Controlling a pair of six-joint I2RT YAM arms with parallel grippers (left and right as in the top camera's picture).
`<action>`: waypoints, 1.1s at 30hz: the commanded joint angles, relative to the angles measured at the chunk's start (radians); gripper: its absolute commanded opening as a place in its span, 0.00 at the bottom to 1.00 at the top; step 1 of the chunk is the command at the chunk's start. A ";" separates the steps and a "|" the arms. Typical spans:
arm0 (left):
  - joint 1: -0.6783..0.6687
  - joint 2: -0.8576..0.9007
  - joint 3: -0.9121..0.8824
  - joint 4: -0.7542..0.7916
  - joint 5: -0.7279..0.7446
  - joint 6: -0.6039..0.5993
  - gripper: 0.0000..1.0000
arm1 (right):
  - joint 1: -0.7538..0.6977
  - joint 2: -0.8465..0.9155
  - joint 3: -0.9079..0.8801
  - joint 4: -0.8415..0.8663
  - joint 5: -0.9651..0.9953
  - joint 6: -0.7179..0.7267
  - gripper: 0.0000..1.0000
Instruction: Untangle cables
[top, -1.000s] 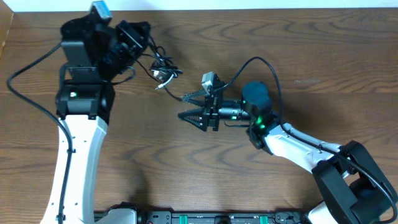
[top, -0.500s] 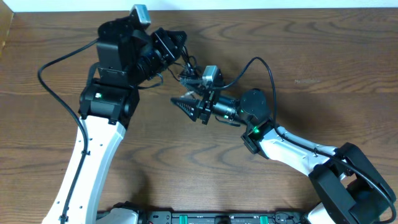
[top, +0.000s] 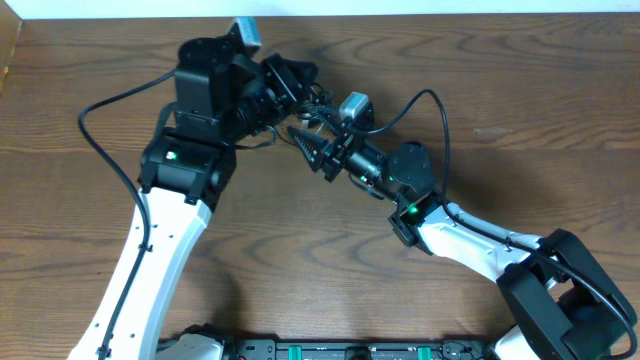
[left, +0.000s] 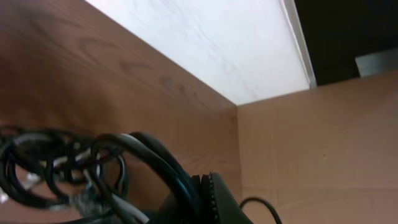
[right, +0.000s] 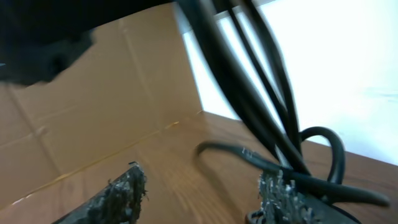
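Wooden table (top: 500, 80) bare apart from arms and cables. Cables (top: 318, 108) knotted near table's 12 o'clock, apparently pinched in fully closed left claw (top: 292, 82). Right claw (right: 204, 183) half open, empty, at knot's 5 o'clock, one strand beside finger. Step: seeking second grip. Next: close on single loose strand, pull apart gently.

The left gripper (top: 292, 78) is pinching the cables (top: 318, 108) near the table's (top: 520, 80) far edge, with the tangle sitting just beyond its tips. The right gripper (top: 314, 150) is pointing up-left at the tangle, jaws standing apart, one finger lying close beside the strands; contact is not showing clearly
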 joint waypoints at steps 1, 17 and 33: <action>-0.040 -0.006 0.015 -0.005 0.017 -0.017 0.07 | -0.032 0.005 0.007 0.014 0.063 0.009 0.55; -0.063 -0.006 0.015 -0.005 -0.168 0.043 0.07 | -0.077 0.005 0.007 -0.093 0.043 0.109 0.01; 0.061 -0.006 0.015 -0.284 -0.728 0.688 0.08 | -0.249 0.005 0.007 -0.143 -0.260 0.152 0.01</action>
